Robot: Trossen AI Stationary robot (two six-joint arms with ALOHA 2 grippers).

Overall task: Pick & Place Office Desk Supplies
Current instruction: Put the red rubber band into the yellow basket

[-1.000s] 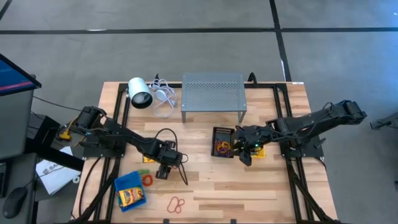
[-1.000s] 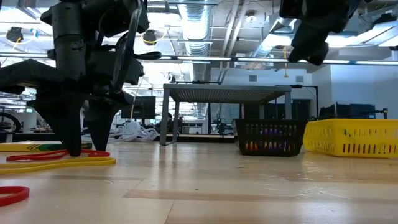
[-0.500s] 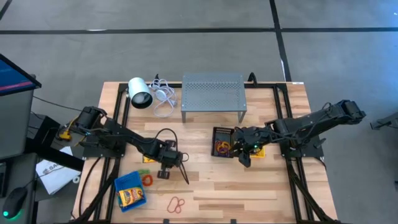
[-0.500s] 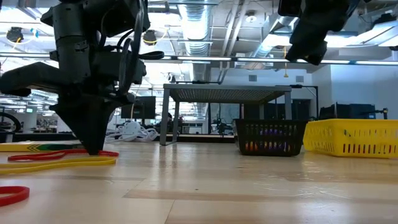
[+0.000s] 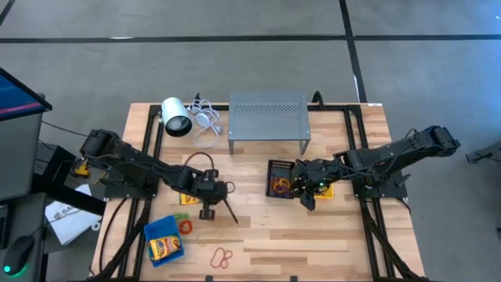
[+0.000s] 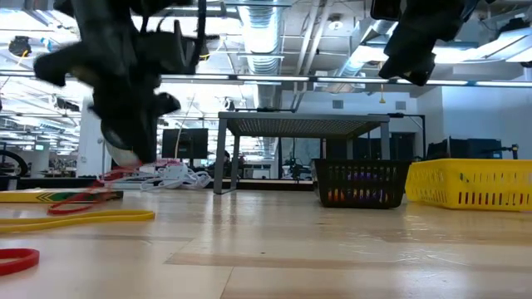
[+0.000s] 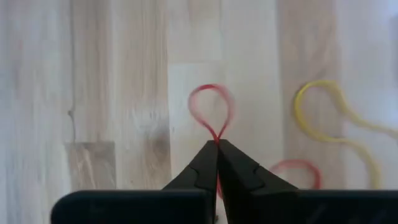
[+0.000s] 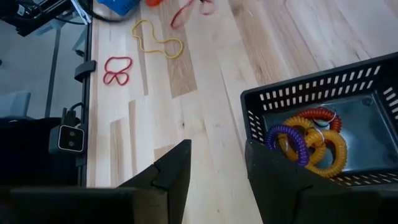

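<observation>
Left gripper (image 7: 217, 144) was clenched on a red rubber band (image 7: 212, 109), lifted above the table, its loop stretching straight out past the fingertips. Right gripper (image 8: 216, 163) hung half-spread and empty beside the black bin (image 8: 323, 90).

Clearance, left gripper (image 5: 209, 213): open bare table (image 5: 313, 235) toward the right arm. Obstacles: blue bin (image 5: 163, 240) close on its outer side; yellow band (image 6: 79, 218) below; grey stand (image 5: 268, 122) well beyond. Black bin (image 5: 279, 178) below and beside right gripper (image 5: 305, 194).
</observation>
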